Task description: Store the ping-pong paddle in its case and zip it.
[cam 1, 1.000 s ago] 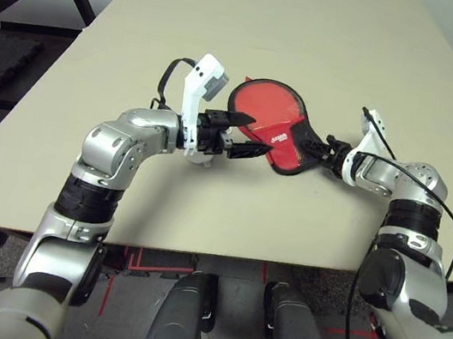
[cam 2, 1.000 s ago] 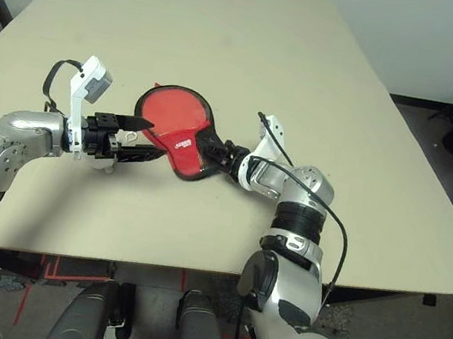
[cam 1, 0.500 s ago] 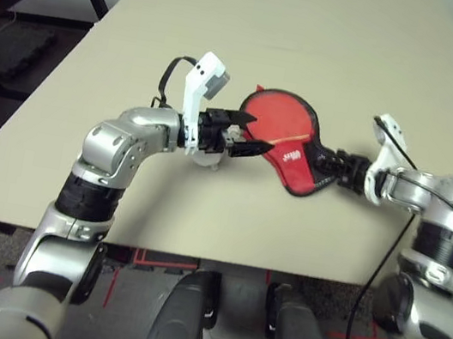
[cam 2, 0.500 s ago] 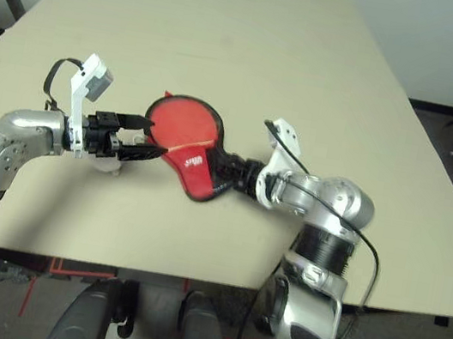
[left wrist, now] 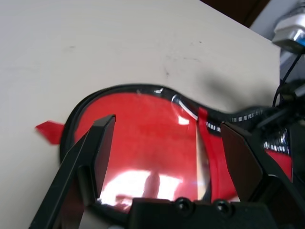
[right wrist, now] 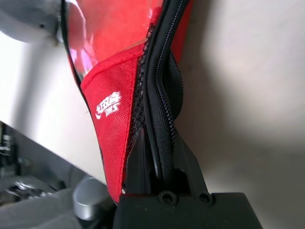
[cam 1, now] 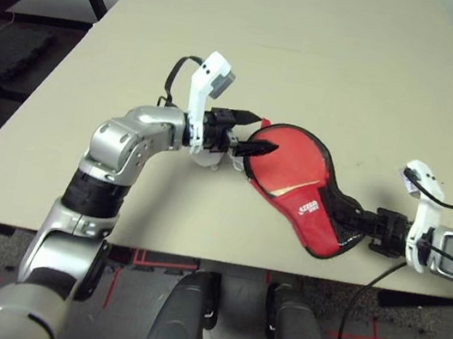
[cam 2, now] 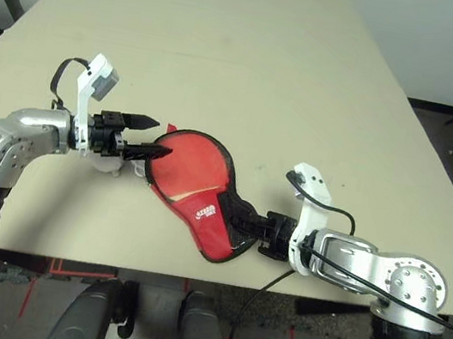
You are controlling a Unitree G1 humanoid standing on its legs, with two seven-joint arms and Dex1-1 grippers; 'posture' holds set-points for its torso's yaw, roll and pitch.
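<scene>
The case [cam 1: 298,186] lies on the bench [cam 1: 315,54] a little below and right of the centre of the left eye view, with its round end toward the left arm and its black handle end toward the lower right. The ping-pong paddle [left wrist: 157,157] appears to be inside it already: in the left wrist view a glossy red face shows in the round opening, and a pale strip shows through the gap in the head views, though I cannot see the handle. So the storing part looks mostly done, and the zipping is what remains. The round edge of the case looks not yet closed, and in the right wrist view the black zipper tape [right wrist: 162,95] runs along the seam, but how far it is zipped I cannot tell. The right tool [cam 1: 355,220] is clamped on the narrow handle end of the case, the fingers together around the fabric and zipper edge. The left tool [cam 1: 250,134] has its fingers apart, at the upper left rim of the case, and holds nothing. In my judgement, the left tool needs to steady the round end while the zipper is drawn.
</scene>
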